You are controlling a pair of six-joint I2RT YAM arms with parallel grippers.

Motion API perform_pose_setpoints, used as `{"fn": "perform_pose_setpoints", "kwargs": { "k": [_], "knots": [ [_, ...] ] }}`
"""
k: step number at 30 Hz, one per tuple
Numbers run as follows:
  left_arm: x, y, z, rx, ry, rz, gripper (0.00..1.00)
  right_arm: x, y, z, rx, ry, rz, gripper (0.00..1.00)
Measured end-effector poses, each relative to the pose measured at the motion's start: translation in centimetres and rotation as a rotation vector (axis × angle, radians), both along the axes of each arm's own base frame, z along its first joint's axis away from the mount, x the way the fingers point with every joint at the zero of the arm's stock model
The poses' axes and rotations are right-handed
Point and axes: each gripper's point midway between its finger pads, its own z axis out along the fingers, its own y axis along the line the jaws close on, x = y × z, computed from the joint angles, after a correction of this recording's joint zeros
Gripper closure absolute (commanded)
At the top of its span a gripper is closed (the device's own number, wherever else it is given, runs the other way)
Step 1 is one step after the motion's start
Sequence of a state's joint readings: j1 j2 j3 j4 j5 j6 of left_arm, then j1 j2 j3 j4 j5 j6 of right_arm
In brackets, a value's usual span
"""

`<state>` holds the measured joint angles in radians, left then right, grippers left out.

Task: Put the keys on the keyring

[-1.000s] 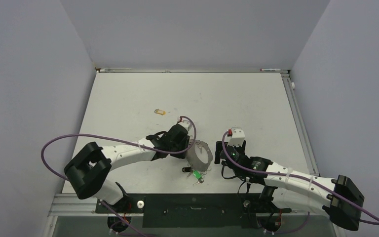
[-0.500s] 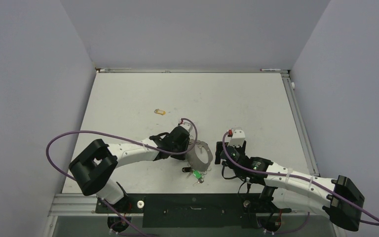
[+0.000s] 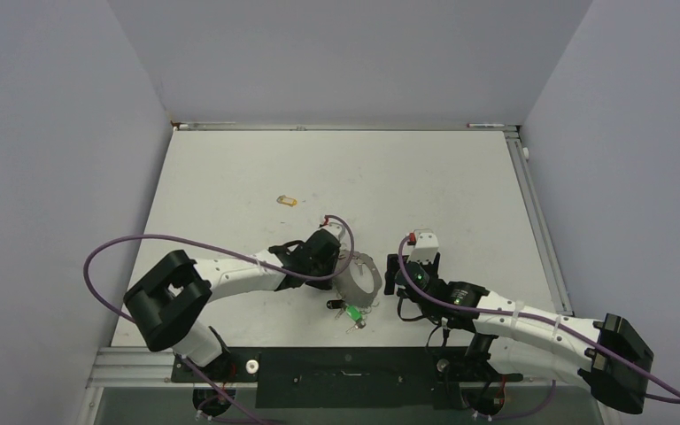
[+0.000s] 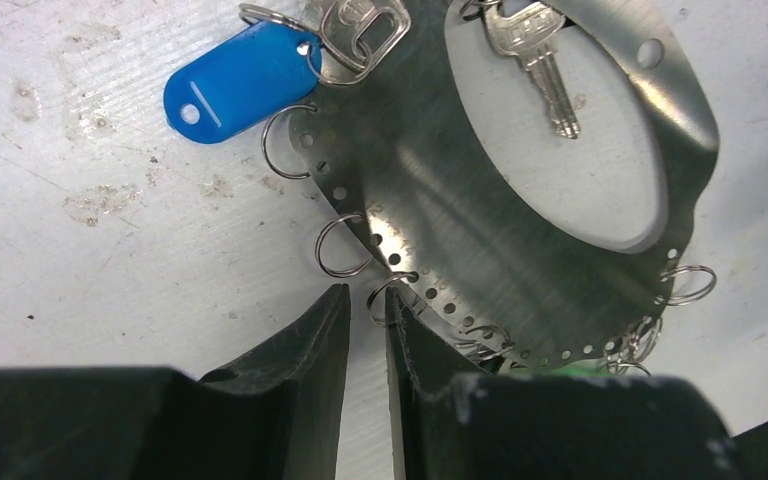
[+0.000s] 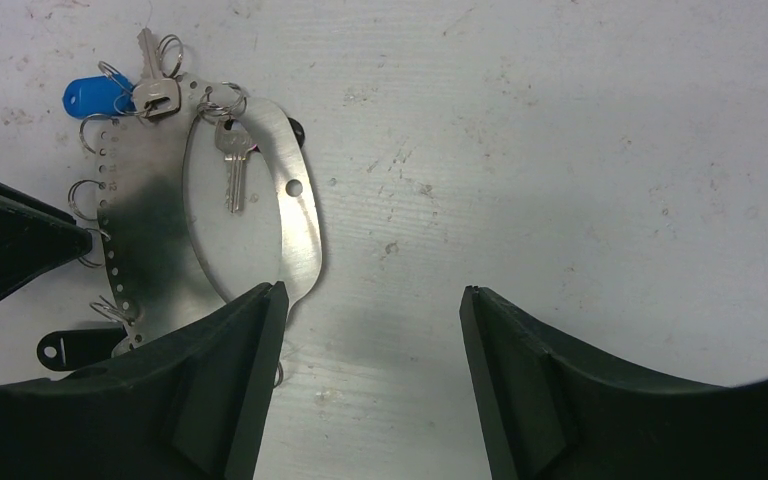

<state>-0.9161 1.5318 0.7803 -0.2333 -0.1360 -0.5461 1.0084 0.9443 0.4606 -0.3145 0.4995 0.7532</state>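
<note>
The keyring [image 3: 359,282] is a wide silvery metal band loop with punched holes and small split rings; it also shows in the left wrist view [image 4: 440,200] and the right wrist view [image 5: 150,250]. A blue tag [image 4: 240,82] and a silver key [image 4: 535,50] hang on it. A green key [image 3: 351,312] and a black tag [image 3: 335,305] lie at its near edge. A yellow-orange tag [image 3: 288,201] lies alone farther back. My left gripper [image 4: 368,298] is at the band's left edge, its jaws a narrow gap apart, one split ring at the tip. My right gripper [image 5: 372,290] is wide open, just right of the keyring.
The white table [image 3: 460,195] is bounded by grey walls on three sides. A purple cable [image 3: 142,241] loops over the left arm. The black mounting rail [image 3: 345,363] runs along the near edge.
My left arm has shifted a little toward the near edge, with its gripper staying at the keyring's left edge. The right arm and keyring have not moved.
</note>
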Motion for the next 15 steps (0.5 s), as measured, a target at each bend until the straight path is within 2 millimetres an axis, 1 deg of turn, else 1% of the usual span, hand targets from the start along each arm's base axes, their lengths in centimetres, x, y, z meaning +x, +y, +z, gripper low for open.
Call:
{"fn": "perform_pose_setpoints", "kwargs": {
  "k": [4, 7, 10, 15],
  "knots": [
    [0.03, 0.25, -0.79, 0.024, 0.007, 0.006, 0.89, -0.03, 0.03, -0.03, 0.001, 0.002, 0.002, 0.35],
    [0.15, 0.25, -0.8, 0.025, 0.003, 0.008, 0.93, -0.05, 0.02, -0.05, 0.0, 0.002, 0.002, 0.35],
    [0.19, 0.26, -0.8, 0.025, 0.001, 0.01, 1.0, -0.05, 0.02, -0.05, 0.0, 0.003, 0.002, 0.35],
    [0.26, 0.19, -0.77, 0.022, -0.002, 0.01, 1.0, -0.07, 0.05, -0.06, 0.001, 0.004, 0.004, 0.35]
  ]
}}
